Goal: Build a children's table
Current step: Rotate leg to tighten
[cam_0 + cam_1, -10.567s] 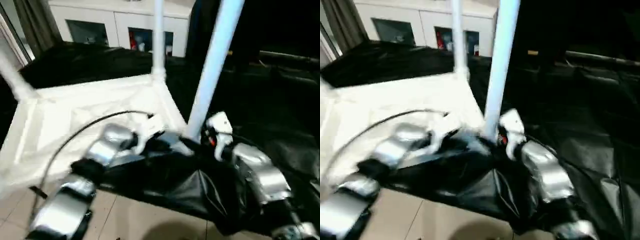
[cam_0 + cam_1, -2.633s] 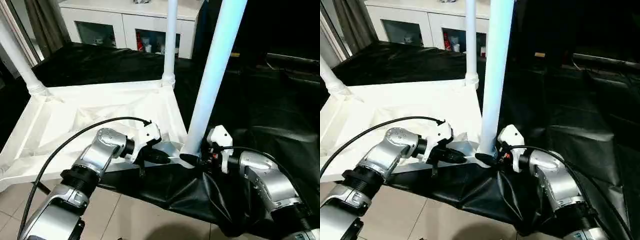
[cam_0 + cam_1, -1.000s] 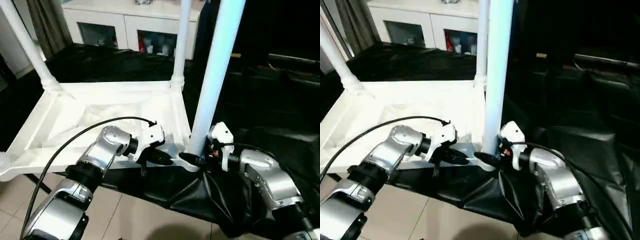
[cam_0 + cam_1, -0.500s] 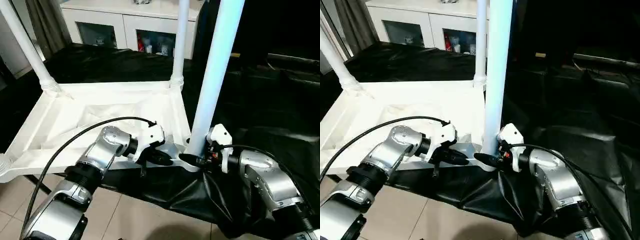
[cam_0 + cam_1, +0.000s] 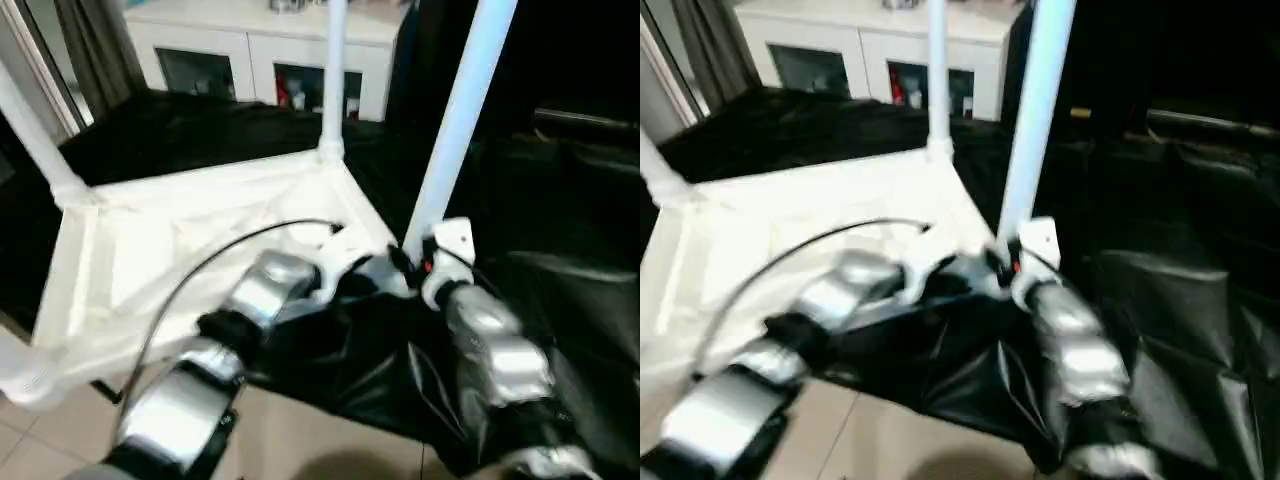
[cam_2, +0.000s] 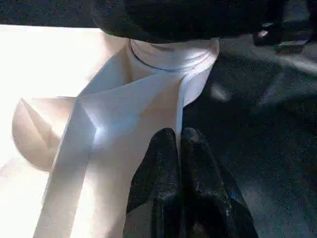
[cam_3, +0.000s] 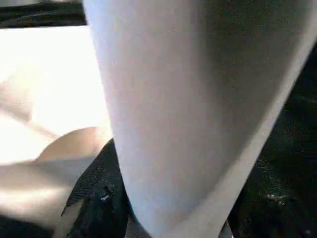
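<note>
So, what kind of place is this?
Probably a room indoors, perhaps a home-like test room: a white cabinet with glass doors, curtains, a tiled floor, and a black-covered table.

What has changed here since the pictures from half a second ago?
The near corner of the white plastic table top, with the tall white tube leg standing in it, has moved away from the robot. Both arms swung inward with it. Unchanged: the left end effector stays shut on the table top's rim, and the right end effector stays at that leg's base.
</note>
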Motion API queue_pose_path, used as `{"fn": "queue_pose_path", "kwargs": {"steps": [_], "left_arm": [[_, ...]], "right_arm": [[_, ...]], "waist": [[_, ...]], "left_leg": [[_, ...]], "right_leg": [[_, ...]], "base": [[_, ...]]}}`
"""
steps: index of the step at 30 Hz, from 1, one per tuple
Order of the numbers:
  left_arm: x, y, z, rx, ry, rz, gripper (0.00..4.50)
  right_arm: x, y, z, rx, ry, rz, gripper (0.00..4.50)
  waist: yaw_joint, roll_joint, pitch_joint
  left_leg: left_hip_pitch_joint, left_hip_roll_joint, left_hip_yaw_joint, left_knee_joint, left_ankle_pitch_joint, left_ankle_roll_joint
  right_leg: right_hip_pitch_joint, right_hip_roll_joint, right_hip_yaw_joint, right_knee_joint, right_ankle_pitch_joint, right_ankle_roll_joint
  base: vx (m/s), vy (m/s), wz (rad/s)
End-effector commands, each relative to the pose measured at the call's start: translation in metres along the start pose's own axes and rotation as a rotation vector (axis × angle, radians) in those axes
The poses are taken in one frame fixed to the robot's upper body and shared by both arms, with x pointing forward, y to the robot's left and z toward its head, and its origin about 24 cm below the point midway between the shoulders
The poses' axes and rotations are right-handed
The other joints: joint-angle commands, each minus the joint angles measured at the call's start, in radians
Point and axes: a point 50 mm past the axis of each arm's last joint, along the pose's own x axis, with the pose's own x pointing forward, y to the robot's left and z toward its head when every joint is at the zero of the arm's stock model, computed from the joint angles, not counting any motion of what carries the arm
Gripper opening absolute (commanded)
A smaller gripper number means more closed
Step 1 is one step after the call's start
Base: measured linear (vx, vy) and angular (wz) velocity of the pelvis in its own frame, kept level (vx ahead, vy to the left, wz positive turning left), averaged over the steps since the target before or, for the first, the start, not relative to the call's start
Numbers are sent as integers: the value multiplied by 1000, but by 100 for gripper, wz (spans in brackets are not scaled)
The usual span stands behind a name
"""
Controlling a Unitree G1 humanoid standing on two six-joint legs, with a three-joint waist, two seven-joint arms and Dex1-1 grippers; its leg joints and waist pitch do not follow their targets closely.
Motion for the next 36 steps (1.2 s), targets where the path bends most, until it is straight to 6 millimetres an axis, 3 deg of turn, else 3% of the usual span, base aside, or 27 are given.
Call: {"fn": "queue_pose_path", "kwargs": {"steps": [1,5,6,7,9,11,12,15,16,17,19,20,21,23,24,27,32,36], "left_arm": [[-3,14,3,-11,-4,157,0],[-8,12,0,33,-18,63,0],[-10,12,-1,43,-18,51,0],[-11,12,-2,50,-16,45,0],[-17,12,-4,68,-35,-28,0],[-23,14,-8,64,-27,-62,0],[-25,14,-9,65,-22,-70,0],[-30,14,-11,82,-22,-113,0],[-33,14,-13,82,-20,-133,0],[-42,14,-16,101,-44,-196,0],[-50,14,-18,112,-56,-246,0],[-52,14,-19,113,-59,-261,0],[-54,14,-19,109,-58,-268,0],[-57,14,-20,100,-59,-279,0],[-58,14,-21,100,-57,-284,0],[-61,14,-23,99,-54,-290,0],[-64,14,-26,98,-47,-295,0],[-65,13,-26,94,-48,-300,0]], "right_arm": [[0,30,-21,32,77,96,204],[-2,32,-7,-12,-29,220,204],[-2,30,-4,-20,-46,239,256],[-3,30,-3,-22,-55,249,256],[-6,23,2,-25,-61,335,269],[-11,21,3,-57,-34,449,296],[-12,20,2,-64,-23,481,296],[-17,17,2,-105,-6,534,314],[-19,14,2,-113,9,571,314],[-27,8,1,-174,54,663,314],[-32,3,2,-202,72,714,314],[-33,2,3,-201,73,726,314],[-35,0,4,-204,73,740,314],[-37,-2,4,-207,80,778,314],[-38,-3,4,-211,82,790,314],[-39,-5,6,-204,74,810,314],[-39,-7,8,-205,71,820,270],[-39,-8,7,-194,69,831,235]], "waist": [[-4,-6,-57],[-3,-8,-60],[-3,-9,-61],[-2,-8,-62],[-2,-18,-63],[-7,-17,-63],[-9,-15,-62],[-11,-18,-62],[-11,-17,-62],[-10,-30,-60],[-9,-22,-59],[-8,-23,-59],[-9,-30,-57],[-7,-26,-57],[-5,-32,-57],[-1,-33,-57],[3,-36,-58],[5,-35,-57]], "left_leg": [[-2,12,-4,-74,-170,40],[-4,14,-3,-73,-168,59],[-7,13,-3,-71,-159,69],[-7,14,-3,-71,-151,74],[-15,13,-3,-69,-127,96],[-16,15,-6,-68,-110,109],[-13,16,-2,-65,-104,118],[-12,19,-1,-66,-107,118],[-10,19,-1,-67,-111,117],[-12,20,-2,-69,-118,120],[-10,22,-1,-67,-122,122],[-8,24,0,-68,-127,116],[-9,24,0,-69,-132,111],[-5,25,-1,-70,-142,100],[-7,28,-2,-71,-138,97],[-7,27,0,-69,-119,99],[-7,26,0,-68,-91,102],[-7,25,1,-68,-104,98]], "right_leg": [[51,-63,47,-91,-332,-146],[55,-65,49,-86,-283,-159],[59,-65,50,-82,-257,-166],[59,-65,50,-80,-241,-172],[66,-66,49,-74,-213,-183],[70,-66,48,-70,-196,-190],[63,-66,50,-70,-174,-204],[63,-66,50,-68,-172,-219],[62,-67,51,-68,-177,-221],[67,-66,49,-69,-193,-219],[61,-68,52,-68,-202,-217],[59,-69,53,-69,-207,-219],[58,-67,52,-70,-214,-218],[56,-70,53,-70,-232,-218],[59,-72,54,-66,-224,-221],[58,-71,55,-64,-196,-226],[59,-70,55,-58,-161,-233],[59,-70,54,-61,-189,-228]], "base": [[0,0,0],[0,0,0],[0,0,0],[0,0,0],[0,0,0],[0,0,0],[0,0,0],[0,0,0],[0,0,0],[0,0,0],[0,0,0],[0,0,0],[0,0,0],[0,0,0],[0,0,0],[0,0,0],[0,0,0],[0,0,0]]}}
